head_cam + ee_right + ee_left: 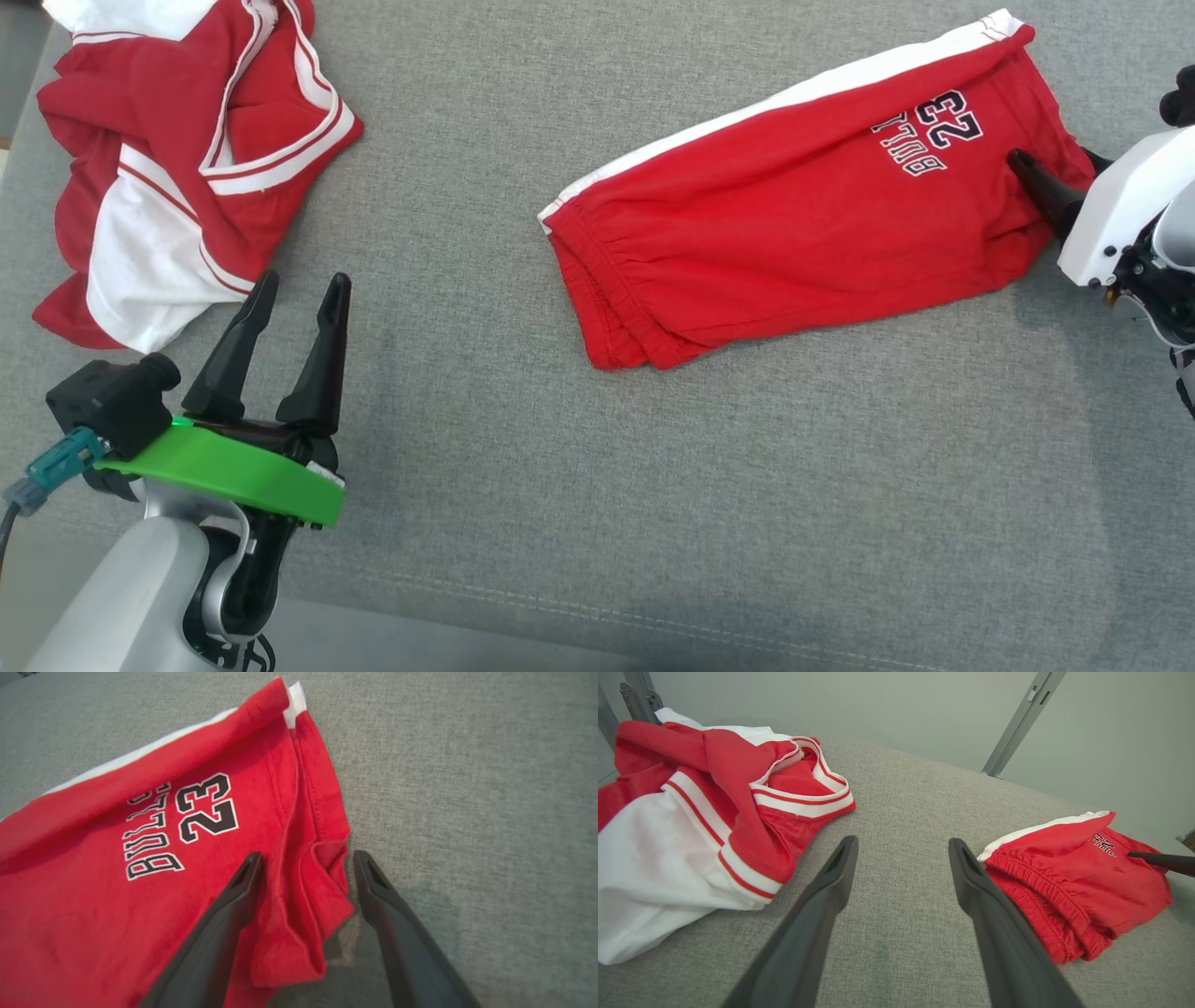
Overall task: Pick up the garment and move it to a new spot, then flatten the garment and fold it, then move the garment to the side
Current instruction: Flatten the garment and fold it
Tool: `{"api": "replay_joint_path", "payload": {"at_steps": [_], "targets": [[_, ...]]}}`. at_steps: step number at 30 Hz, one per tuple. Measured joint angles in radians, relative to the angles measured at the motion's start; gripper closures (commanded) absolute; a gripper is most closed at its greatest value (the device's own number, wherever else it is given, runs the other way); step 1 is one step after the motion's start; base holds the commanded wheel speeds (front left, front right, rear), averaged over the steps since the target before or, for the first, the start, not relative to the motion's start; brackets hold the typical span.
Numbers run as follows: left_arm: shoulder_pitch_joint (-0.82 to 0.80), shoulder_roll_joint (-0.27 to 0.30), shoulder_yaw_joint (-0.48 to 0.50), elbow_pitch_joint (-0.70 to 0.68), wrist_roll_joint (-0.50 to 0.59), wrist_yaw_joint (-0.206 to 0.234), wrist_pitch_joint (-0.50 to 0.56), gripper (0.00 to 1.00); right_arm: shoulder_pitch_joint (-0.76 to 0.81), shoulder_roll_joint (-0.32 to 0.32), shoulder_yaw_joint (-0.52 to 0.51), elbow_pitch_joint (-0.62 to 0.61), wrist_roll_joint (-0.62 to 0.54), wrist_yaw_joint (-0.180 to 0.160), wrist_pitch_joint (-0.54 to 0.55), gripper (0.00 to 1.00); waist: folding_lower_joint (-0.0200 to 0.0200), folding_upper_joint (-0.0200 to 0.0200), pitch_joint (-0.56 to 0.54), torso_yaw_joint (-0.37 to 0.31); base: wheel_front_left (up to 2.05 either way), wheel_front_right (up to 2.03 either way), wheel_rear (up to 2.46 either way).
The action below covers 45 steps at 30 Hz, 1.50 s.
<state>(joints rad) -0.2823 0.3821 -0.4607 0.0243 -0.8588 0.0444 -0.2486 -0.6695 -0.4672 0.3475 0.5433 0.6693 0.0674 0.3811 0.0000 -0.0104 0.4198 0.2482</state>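
The garment, red shorts (794,224) with a white side stripe and "BULLS 23" print, lies folded lengthwise on the grey cushion, waistband toward the middle. My right gripper (1060,168) is open at the leg-hem end. In the right wrist view the right gripper (308,858) straddles the rumpled hem corner of the shorts (117,835), one finger over the cloth, the other over bare cushion. My left gripper (303,285) is open and empty at the lower left, above bare fabric. From the left wrist, the left gripper (903,844) points between the shorts (1069,877) and a jersey.
A crumpled red and white jersey (187,140) lies at the far left corner, also seen as the jersey (691,812) by the left fingers. The grey cushion (653,467) has a seam along its front edge. Metal frame posts (1017,723) stand behind it.
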Motion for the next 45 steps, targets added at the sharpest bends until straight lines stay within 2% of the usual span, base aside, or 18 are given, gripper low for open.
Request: {"api": "replay_joint_path", "payload": {"at_steps": [1, 2, 3, 4, 13, 19, 28, 33, 37, 38, 45], "targets": [[0.0, 0.0, 0.0, 0.0, 0.0, 0.0, 0.0, 0.0, 0.0, 0.002, 0.0, -0.001, 0.002, 0.0, 0.002, 0.58, 0.0, 0.0, 0.0, 0.001, 0.0, 0.0, 0.0], [0.0, -0.001, 0.0, 0.0, 0.001, 0.0, 0.0, 0.0, 0.0, 0.003, 0.0, -0.001, 0.004, 0.0, 0.003, 0.58, 0.0, 0.0, 0.0, 0.001, 0.0, 0.0, 0.0], [0.0, -0.002, 0.0, 0.002, 0.002, 0.0, 0.0, 0.0, 0.0, 0.007, 0.0, -0.001, 0.009, 0.0, 0.004, 0.96, 0.0, 0.0, 0.0, 0.002, 0.0, 0.0, 0.0], [0.0, -0.004, 0.001, 0.004, 0.002, 0.0, 0.0, 0.0, 0.0, 0.013, -0.001, -0.001, 0.013, 0.0, 0.004, 1.0, 0.0, 0.0, -0.002, 0.002, 0.0, 0.0, 0.0], [0.021, -0.004, 0.013, 0.023, 0.002, 0.0, 0.0, 0.0, 0.012, 0.052, -0.051, -0.027, 0.089, 0.003, -0.02, 1.0, 0.0, 0.0, -0.031, -0.019, 0.0, 0.0, 0.0], [0.04, -0.008, 0.018, 0.032, 0.002, 0.0, 0.0, 0.0, 0.081, 0.063, -0.095, -0.065, 0.15, 0.011, -0.054, 1.0, 0.0, 0.0, -0.058, -0.047, 0.0, 0.0, 0.0], [0.1, -0.008, 0.026, 0.044, 0.001, -0.001, 0.0, 0.0, 0.291, 0.108, -0.147, -0.138, 0.247, 0.015, -0.097, 1.0, 0.0, 0.0, -0.12, -0.121, 0.0, 0.0, 0.0], [0.135, 0.008, 0.027, 0.037, -0.001, 0.0, 0.0, 0.0, 0.386, 0.119, -0.152, -0.167, 0.263, 0.014, -0.108, 1.0, 0.0, 0.0, -0.149, -0.172, 0.0, 0.0, 0.0], [0.144, 0.015, 0.011, 0.03, 0.003, 0.0, 0.0, 0.0, 0.432, 0.117, -0.152, -0.168, 0.253, 0.01, -0.134, 0.33, 0.0, 0.0, -0.166, -0.211, 0.0, 0.0, 0.0], [0.144, 0.015, 0.005, 0.028, 0.006, 0.0, 0.001, 0.0, 0.442, 0.114, -0.153, -0.168, 0.248, 0.009, -0.139, 0.0, 0.0, 0.0, -0.17, -0.22, 0.0, 0.0, 0.0], [0.144, 0.025, -0.001, -0.002, 0.047, 0.005, 0.001, 0.0, 0.496, 0.086, -0.171, -0.186, 0.215, -0.008, -0.194, 0.0, 0.0, 0.0, -0.198, -0.227, 0.0, 0.0, 0.0]]}}
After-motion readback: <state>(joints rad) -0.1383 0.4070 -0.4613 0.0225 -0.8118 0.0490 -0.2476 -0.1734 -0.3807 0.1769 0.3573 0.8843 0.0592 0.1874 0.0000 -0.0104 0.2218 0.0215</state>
